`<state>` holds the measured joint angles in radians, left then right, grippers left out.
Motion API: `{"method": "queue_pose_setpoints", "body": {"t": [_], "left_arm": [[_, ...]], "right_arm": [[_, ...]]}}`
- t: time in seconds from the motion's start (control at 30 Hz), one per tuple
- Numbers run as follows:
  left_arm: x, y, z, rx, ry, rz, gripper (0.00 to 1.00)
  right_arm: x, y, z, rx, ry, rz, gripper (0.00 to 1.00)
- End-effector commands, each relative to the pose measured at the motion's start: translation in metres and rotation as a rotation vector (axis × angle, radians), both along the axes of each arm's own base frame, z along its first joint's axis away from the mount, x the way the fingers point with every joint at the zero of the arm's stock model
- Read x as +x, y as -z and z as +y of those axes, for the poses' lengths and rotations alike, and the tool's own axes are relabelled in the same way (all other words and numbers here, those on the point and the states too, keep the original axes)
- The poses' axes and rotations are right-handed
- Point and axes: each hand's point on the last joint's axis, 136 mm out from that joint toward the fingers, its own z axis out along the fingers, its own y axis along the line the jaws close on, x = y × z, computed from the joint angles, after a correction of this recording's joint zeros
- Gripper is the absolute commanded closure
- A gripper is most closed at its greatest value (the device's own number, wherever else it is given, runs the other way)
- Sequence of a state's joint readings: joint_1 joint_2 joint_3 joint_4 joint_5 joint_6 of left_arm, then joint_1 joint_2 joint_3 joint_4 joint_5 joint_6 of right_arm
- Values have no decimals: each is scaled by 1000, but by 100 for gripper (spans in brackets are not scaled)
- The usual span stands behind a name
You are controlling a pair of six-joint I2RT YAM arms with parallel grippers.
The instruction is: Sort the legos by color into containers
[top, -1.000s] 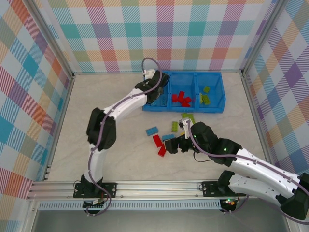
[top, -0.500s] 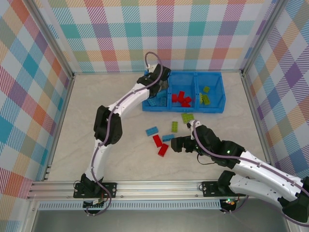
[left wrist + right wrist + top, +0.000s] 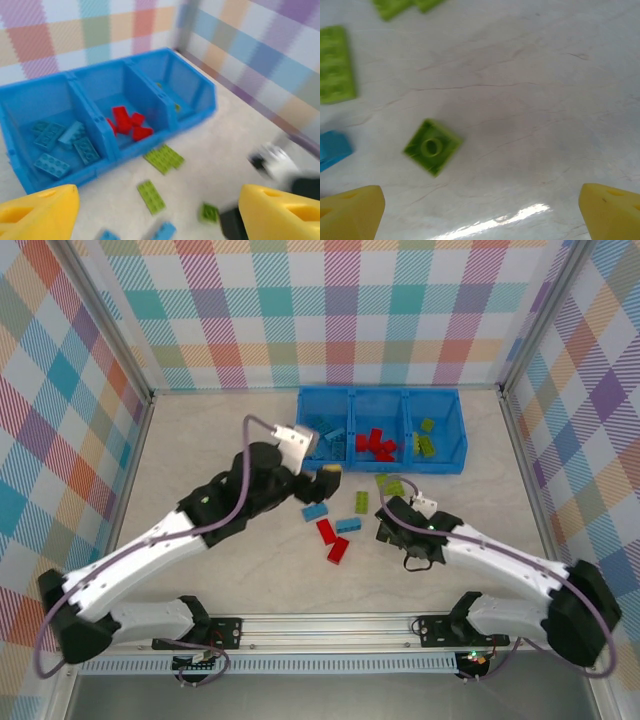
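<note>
The three blue containers (image 3: 450, 467) held legos by colour, blue legos (image 3: 52, 145) left, red legos (image 3: 125, 122) middle, lime legos (image 3: 425, 440) right, with a few more loose on the table (image 3: 200, 430) just in front. One small lime brick (image 3: 432, 146) lay beneath the right gripper (image 3: 480, 210), whose jaws stood spread to either side, apparently lined up for a pinch, though blur left its height unclear. The left gripper (image 3: 160, 212), also spread and empty, was high over the table, swinging away from the containers.

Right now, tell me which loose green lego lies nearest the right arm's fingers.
The small square two-by-two green brick, upside down, lying just ahead of the open right fingers; the other loose greens are longer plates farther off.
</note>
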<state>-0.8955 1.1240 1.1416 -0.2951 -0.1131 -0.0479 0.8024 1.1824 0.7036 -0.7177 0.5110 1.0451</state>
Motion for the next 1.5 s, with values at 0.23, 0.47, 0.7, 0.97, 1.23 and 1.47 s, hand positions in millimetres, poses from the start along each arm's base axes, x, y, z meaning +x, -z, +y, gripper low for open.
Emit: {"method": "queue_pose_setpoints", "body": {"t": [0.23,0.47,0.7,0.97,1.23,1.47], "left_arm": [[-134,100,38,550,699,-176,8],[-137,134,39,646,785,-162,8],[-141,139,45,649,794,-179,7],[-150,133,44,607,842,-256,4],[-143,124,47,587,790,-346,0],[-120,86,43,368,556,-425,0]], "right_arm": [[37,31,33,190,252,77,0],[33,52,37,245,382,122,14],[28,70,24,237,388,100,54],[39,35,26,308,231,-51,74],[97,-66,-7,341,83,-346,77],[194,-89,-58,350,163,-420,78]]}}
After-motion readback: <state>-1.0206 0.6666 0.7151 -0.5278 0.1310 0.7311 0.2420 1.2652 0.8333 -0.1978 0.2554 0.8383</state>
